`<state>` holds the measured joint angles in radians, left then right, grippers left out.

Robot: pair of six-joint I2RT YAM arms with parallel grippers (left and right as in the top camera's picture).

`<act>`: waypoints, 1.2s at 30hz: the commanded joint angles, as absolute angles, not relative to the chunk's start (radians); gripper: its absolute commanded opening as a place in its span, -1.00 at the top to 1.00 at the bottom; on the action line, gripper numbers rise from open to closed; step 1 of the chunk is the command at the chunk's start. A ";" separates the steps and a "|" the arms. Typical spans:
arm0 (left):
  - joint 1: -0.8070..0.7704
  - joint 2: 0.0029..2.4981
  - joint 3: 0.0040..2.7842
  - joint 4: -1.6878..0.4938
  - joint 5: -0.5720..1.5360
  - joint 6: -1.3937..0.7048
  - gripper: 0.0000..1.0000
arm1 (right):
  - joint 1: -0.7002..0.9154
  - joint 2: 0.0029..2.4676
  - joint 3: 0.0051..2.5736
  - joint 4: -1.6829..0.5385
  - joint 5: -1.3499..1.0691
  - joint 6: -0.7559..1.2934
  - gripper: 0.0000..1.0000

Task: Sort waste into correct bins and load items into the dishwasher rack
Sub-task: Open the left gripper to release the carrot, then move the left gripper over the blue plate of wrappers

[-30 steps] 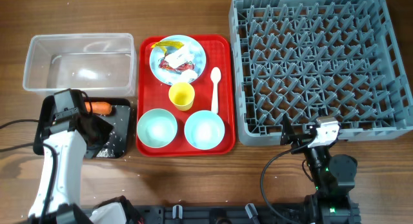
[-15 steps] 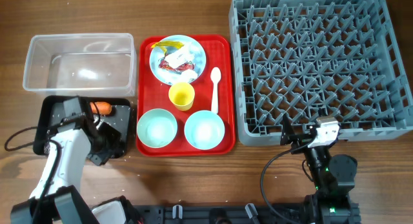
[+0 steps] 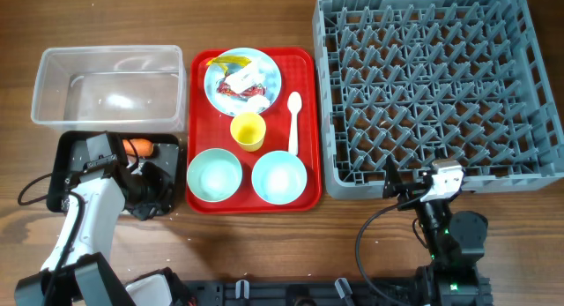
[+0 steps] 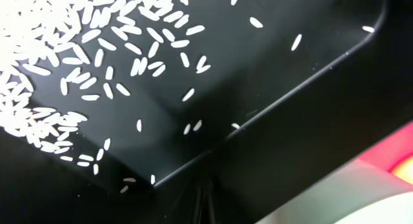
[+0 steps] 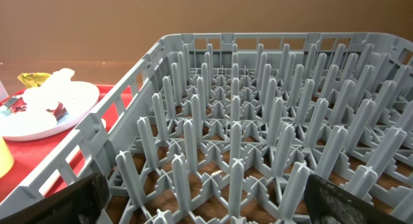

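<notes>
The black tray [image 3: 66, 165] holds an orange carrot [image 3: 137, 147] and white rice grains [image 4: 64, 62]. My left gripper [image 3: 152, 196] hangs low over the tray's near right corner [image 4: 290, 75], and its fingertips [image 4: 205, 201] look shut with nothing between them. The clear tub [image 3: 106, 81] is behind it. The pale blue plate [image 3: 269, 77] carries red-white wrappers [image 3: 236, 84], white tissue [image 3: 258, 103] and a yellow scrap [image 3: 233, 59]. The yellow cup [image 3: 248, 130], white spoon [image 3: 294, 121] and two bowls [image 3: 214, 175] [image 3: 279, 176] sit nearby. My right gripper [image 5: 216, 204] is open at the front edge of the grey rack [image 3: 436, 85]. No brown lump shows.
The plate, cup, spoon and bowls all stand on a flat red serving tray [image 3: 304, 63] between the bins and the rack. The rack's upright pegs [image 5: 258, 121] fill the right wrist view, with the plate [image 5: 45, 108] at its left. Cables run along the table's front edge.
My left gripper has swung from over the middle of the black tray towards its near right corner. The right arm has not moved.
</notes>
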<state>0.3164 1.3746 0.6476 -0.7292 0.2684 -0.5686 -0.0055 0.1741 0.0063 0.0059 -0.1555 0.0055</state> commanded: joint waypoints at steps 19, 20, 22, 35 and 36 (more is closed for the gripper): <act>0.294 1.094 0.920 -0.894 0.142 -0.474 0.92 | -0.009 0.171 0.005 0.010 -0.149 0.001 -0.99; 0.270 1.086 0.937 -0.903 0.144 -0.472 0.92 | -0.009 0.171 0.005 0.010 -0.149 0.001 -0.99; 0.197 1.085 0.959 -0.910 0.144 -0.439 0.92 | -0.009 0.171 0.005 0.010 -0.149 0.001 -1.00; -0.226 1.241 0.962 -0.830 0.095 -0.487 0.81 | -0.009 0.171 0.005 0.010 -0.149 0.001 -0.99; -0.245 1.266 0.962 -0.815 0.095 -0.486 0.82 | -0.009 0.171 0.005 0.010 -0.149 0.001 -0.99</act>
